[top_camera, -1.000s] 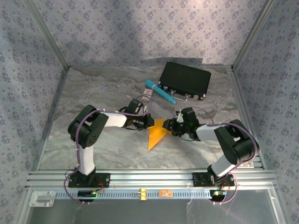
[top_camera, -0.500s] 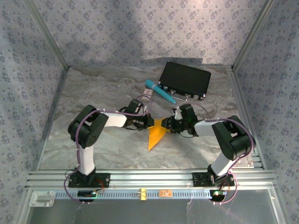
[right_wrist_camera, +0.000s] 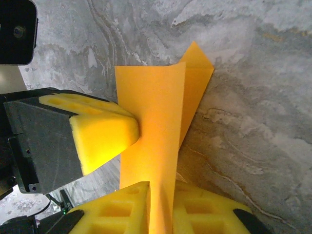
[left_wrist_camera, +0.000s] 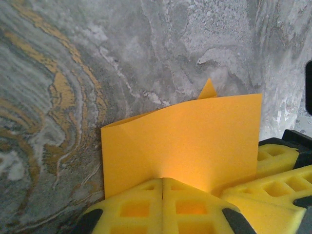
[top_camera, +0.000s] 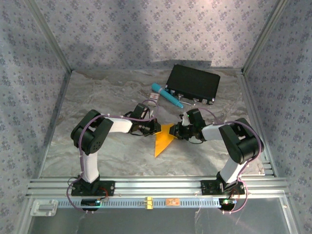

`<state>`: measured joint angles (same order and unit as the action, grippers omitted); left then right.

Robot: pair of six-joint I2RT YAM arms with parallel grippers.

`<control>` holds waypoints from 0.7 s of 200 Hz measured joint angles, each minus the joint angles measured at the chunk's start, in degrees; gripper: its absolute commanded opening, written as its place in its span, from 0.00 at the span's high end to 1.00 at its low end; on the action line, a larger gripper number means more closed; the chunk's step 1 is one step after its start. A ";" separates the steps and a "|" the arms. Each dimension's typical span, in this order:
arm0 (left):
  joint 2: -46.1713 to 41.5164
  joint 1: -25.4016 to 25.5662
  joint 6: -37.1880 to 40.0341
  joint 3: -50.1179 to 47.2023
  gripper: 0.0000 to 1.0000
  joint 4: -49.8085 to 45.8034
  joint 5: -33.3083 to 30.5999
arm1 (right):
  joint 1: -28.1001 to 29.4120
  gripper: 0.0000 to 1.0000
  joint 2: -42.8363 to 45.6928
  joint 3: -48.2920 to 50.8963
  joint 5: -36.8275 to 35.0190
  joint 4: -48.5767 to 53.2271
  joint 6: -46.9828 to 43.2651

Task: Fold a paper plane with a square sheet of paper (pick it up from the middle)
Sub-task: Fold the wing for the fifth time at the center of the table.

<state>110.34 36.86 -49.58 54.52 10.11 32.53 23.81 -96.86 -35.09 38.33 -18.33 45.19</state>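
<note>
Yellow foam pads [left_wrist_camera: 131, 207] of the left hand [left_wrist_camera: 162, 195] are pressed fully together, with no gap at the seam. They pinch one edge of the square sheet of paper [left_wrist_camera: 195, 141], which rises out of them as a broad orange flap.

Right hand [right_wrist_camera: 160, 204]: the jaws are drawn in to a narrow slot with the paper running straight through it. Both pads look to be against the paper, so I read this as a pinch on it. The left hand's pad sits against the same flap from the left in this view.

Position: from above, the two hands meet tip to tip over the middle of the worktop [top_camera: 107, 92], with the paper between them. It is already partly folded, and a pointed end hangs toward the near side. Whether that point touches the surface I cannot tell.

Surroundings: a teal pen [top_camera: 166, 95] and a black case [top_camera: 192, 84] lie further back, well apart from the paper.

Handling (judgement):
- The paper is very light and thin. It bows in a soft curve between the grips, so it will not hold shape unsupported.
- It takes a crease permanently, so a stray pinch mark would stay.
- It is likely to tear if the hands pull apart against each other.
- It is probably slippery on the smooth marbled top, so pressing a fold needs one hand anchoring.
- The best hold is on doubled layers beside the centre fold, where it is stiffest, not on a single loose corner.
</note>
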 measured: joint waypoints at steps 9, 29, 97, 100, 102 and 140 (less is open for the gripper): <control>-0.02 0.00 0.02 -0.04 0.93 0.02 0.00 | -0.11 0.89 -0.02 0.00 0.09 0.02 -0.09; -0.52 0.04 0.00 -0.37 0.87 -0.26 -0.17 | -0.33 0.93 -0.02 -0.02 0.13 0.11 -0.26; -8.68 1.49 2.67 -0.70 0.69 -6.60 -5.84 | -0.33 0.98 6.49 2.91 -5.99 -0.52 6.56; -9.03 1.57 2.84 -0.70 0.69 -6.88 -6.19 | -0.33 0.98 7.26 3.43 -6.91 -0.74 7.52; -9.27 1.64 2.99 -0.70 0.69 -7.04 -6.45 | -0.31 0.98 7.54 3.65 -7.21 -0.79 7.87; -10.95 2.67 4.11 -0.76 0.78 -8.28 -8.57 | 0.68 0.97 11.96 7.93 -13.60 -1.64 16.15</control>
<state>99.39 39.53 -45.47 53.76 1.83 23.97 24.49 -84.90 -27.16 24.73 -19.97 61.34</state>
